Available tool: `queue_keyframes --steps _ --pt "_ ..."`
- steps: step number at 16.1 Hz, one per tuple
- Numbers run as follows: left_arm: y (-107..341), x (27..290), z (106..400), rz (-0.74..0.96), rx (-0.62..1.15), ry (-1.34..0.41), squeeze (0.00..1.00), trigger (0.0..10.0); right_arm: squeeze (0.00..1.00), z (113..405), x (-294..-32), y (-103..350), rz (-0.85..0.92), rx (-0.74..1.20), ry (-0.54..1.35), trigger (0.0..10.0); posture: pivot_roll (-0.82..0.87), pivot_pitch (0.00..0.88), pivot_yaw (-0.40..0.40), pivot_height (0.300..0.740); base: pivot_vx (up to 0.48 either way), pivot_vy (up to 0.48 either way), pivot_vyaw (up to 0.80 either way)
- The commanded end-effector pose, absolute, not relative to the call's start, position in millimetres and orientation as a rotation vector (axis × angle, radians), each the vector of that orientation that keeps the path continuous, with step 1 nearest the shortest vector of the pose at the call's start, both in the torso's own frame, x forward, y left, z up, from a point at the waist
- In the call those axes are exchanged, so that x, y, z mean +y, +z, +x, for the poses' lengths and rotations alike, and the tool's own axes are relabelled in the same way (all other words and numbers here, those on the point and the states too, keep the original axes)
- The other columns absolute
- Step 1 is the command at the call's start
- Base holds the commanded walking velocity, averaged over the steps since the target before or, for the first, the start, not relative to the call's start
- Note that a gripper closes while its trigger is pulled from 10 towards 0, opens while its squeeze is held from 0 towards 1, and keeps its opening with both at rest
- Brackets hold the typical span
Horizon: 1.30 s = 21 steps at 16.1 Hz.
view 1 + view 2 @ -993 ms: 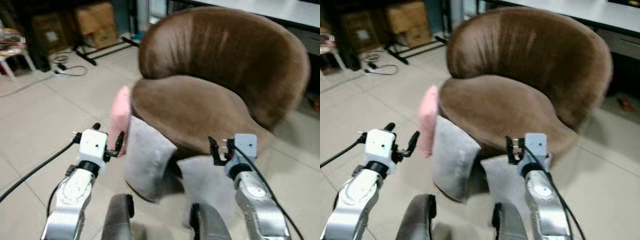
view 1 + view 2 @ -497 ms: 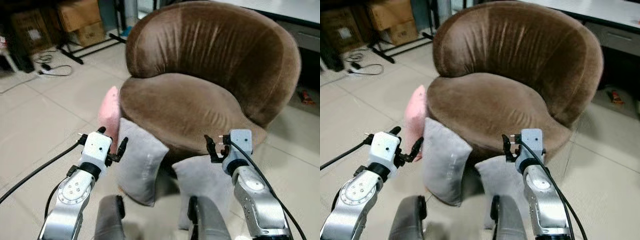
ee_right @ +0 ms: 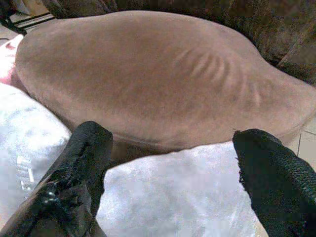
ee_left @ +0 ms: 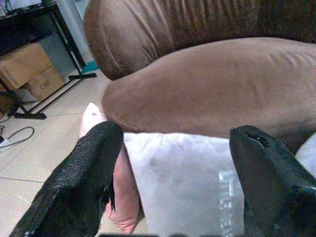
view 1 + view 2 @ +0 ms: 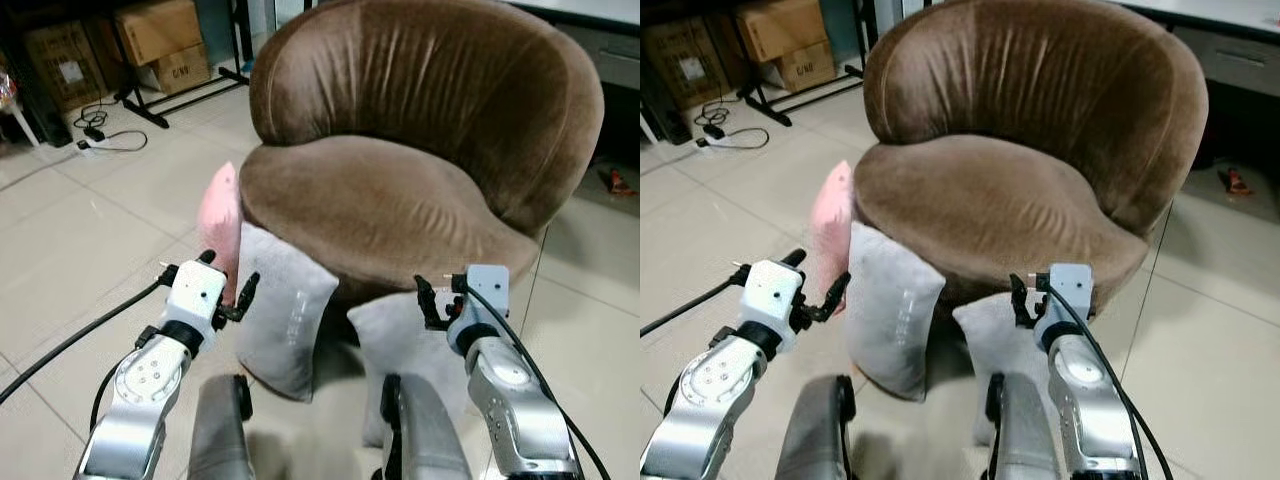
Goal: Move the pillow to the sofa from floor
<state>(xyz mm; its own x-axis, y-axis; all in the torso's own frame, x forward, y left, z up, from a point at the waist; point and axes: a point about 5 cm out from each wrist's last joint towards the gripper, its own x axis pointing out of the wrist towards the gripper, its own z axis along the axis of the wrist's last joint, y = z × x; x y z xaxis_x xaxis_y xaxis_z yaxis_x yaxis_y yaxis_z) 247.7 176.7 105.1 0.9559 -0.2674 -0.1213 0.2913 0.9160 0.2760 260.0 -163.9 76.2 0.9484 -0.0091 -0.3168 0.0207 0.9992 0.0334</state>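
The approach step is in hand: three pillows lean on the floor against the brown sofa (image 5: pixel 400 200), and both the left gripper (image 5: pixel 225 290) and right gripper (image 5: pixel 432 303), jaws released, must next close on a grey pillow (image 5: pixel 285 310).

Sofa (image 5: pixel 400 190): brown velvety cloth, soft matt nap with a faint sheen, creased on the seat beyond the right gripper's fingers (image 3: pixel 84 163).
Grey pillow (image 5: pixel 280 310): smooth woven cloth, matt, directly ahead of the left gripper's fingers (image 4: pixel 79 182).
Second grey pillow (image 3: pixel 173 192): like cloth, between the right fingers.
Pink pillow (image 5: pixel 220 225): soft matt cloth, beside the left fingertip.
Fingers: black, rough, grainy, matt.
Arms (image 5: pixel 140 390): silver metal, satin sheen; white plastic wrist housings.
Floor (image 5: pixel 80 240): pale tile, smooth, slightly glossy.
Boxes (image 5: pixel 160 40): brown cardboard, matt.
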Motion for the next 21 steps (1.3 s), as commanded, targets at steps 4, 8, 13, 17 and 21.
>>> queue_keyframes --steps 4,8,13,17,21 --pt "101 177 243 0.304 0.104 -0.306 0.0 10.0 0.0 261 -162 75 0.032 0.34 -0.003 10.0 0.03 0.0 -0.021 0.447 0.0 0.0 0.0" --pt "100 177 241 0.304 0.109 -0.306 0.0 10.0 1.0 263 -154 71 0.035 0.36 0.074 10.0 0.03 0.0 -0.029 0.427 0.0 0.0 0.0" --pt "100 166 238 0.295 0.135 -0.523 0.0 10.0 1.0 292 -155 51 0.015 0.433 0.09 10.0 0.05 0.0 -0.038 0.427 0.0 0.0 0.0" --pt "109 169 237 0.316 0.137 -0.604 0.0 10.0 0.0 321 -140 40 0.072 0.481 0.117 10.0 0.1 0.065 -0.035 0.427 0.0 0.0 0.0" --pt "115 175 225 0.333 0.172 -0.67 0.0 10.0 0.0 333 -131 36 0.064 0.52 0.062 10.0 0.14 0.165 -0.038 0.427 0.0 0.0 0.0"
